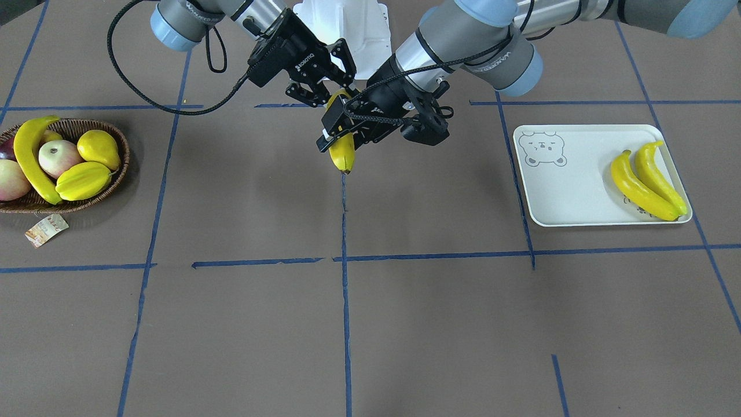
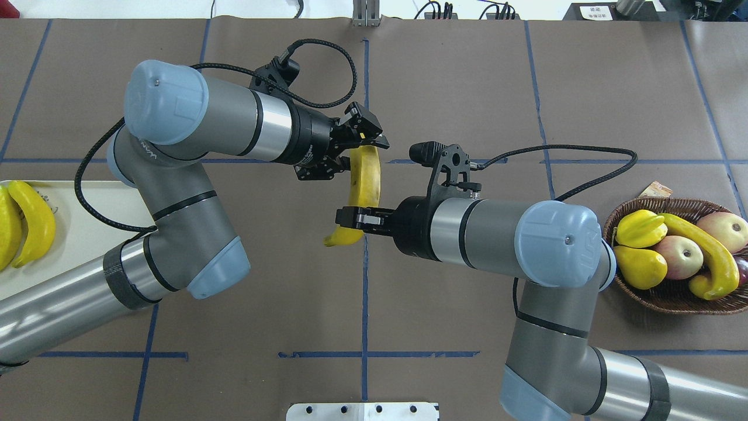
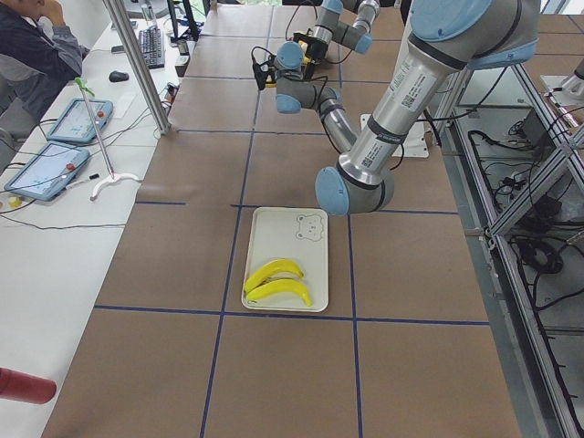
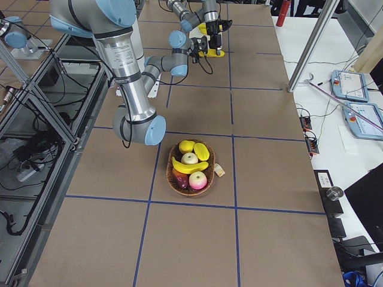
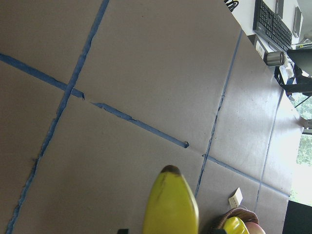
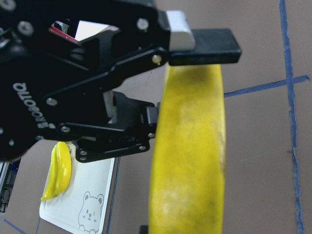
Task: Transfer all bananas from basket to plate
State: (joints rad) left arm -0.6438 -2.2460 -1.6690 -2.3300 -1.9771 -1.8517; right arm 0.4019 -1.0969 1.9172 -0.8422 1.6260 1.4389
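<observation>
One yellow banana (image 1: 343,155) hangs in mid-air over the table's middle, between both grippers; it also shows in the overhead view (image 2: 366,175). My left gripper (image 2: 365,153) is part open at its upper end, and one finger pad (image 6: 204,46) lies across it. My right gripper (image 2: 355,219) is shut on its lower part. Two bananas (image 1: 648,182) lie on the pale bear plate (image 1: 573,191). One more banana (image 1: 29,156) lies in the wicker basket (image 1: 87,204).
The basket also holds a starfruit (image 1: 83,180), a yellow pear-like fruit (image 1: 99,147) and apples (image 1: 58,157). A paper tag (image 1: 46,230) lies beside it. The white robot base (image 1: 341,35) stands behind the grippers. Blue tape lines cross the brown table.
</observation>
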